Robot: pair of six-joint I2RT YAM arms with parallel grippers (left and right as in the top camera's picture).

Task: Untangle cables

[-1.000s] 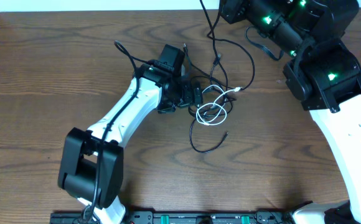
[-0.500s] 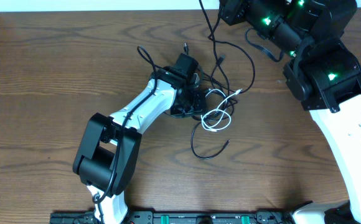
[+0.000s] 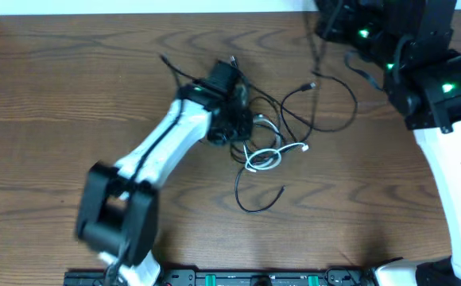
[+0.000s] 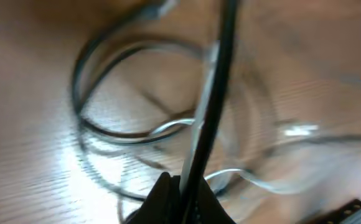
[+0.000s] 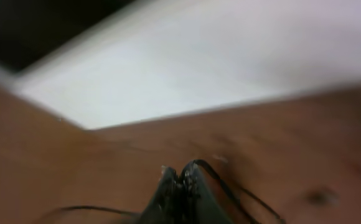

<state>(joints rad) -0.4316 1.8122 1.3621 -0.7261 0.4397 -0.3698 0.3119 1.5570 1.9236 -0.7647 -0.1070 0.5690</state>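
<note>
The left gripper [image 4: 182,190] has its dark, wedge-shaped fingertips pinched tight on a black cable [image 4: 216,87], a smooth round cord rising taut and straight from between them. Behind it, blurred, a glossy dark loop [image 4: 81,93] and the thin white cable [image 4: 179,126] curl over the table [image 3: 56,95], brown wood with long wavy grain. From overhead the tangle sits mid-table just beside this gripper: the white cable coiled in small overlapping rings, a black strand hooking in an open curve [image 3: 250,208] nearer the front edge, and another ending in a small plug [image 3: 311,83]. The right gripper [image 5: 182,179], at the table's far edge, is pressed closed with a thin black cord [image 5: 200,163] arcing out of its tips.
</note>
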